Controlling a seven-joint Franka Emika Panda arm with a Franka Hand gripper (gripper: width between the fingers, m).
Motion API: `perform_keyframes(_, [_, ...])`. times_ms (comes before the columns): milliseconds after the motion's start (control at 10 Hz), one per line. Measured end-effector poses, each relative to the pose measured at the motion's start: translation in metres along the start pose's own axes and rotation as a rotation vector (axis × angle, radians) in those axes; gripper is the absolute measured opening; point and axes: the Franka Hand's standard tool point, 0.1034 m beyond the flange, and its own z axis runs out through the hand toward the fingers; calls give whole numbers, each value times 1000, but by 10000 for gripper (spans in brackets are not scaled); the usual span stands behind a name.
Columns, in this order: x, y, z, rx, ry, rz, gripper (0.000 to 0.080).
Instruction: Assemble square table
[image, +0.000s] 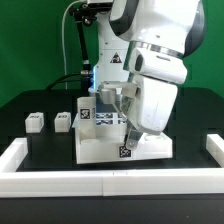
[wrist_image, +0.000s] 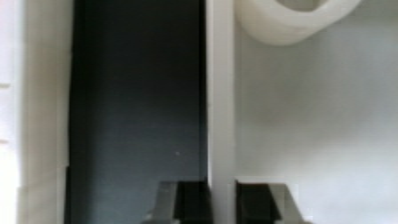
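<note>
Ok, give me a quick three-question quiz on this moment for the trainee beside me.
1. True or false: the pincer stands open, clear of the slab.
2. How many leg blocks show at the exterior view's left of the slab?
3. What does the wrist view show in the slab's face? A) a round hole B) a screw C) a tag

Key: 1 false, the pincer is shut on the slab's thin edge. 2 two. 3 A.
</note>
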Motion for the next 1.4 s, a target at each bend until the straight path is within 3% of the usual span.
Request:
perform_keyframes(200, [-5,-2,2,1,-20,-166,60])
perform_keyframes(300, [-4,-2,2,2,-20,-121,60])
perform_keyframes(600, [25,7,3,13,-11,24,60])
perform_keyframes(900, [40,25,4,31,-26,73,60])
perform_keyframes(1400, [41,26,4,31,-24,86,60])
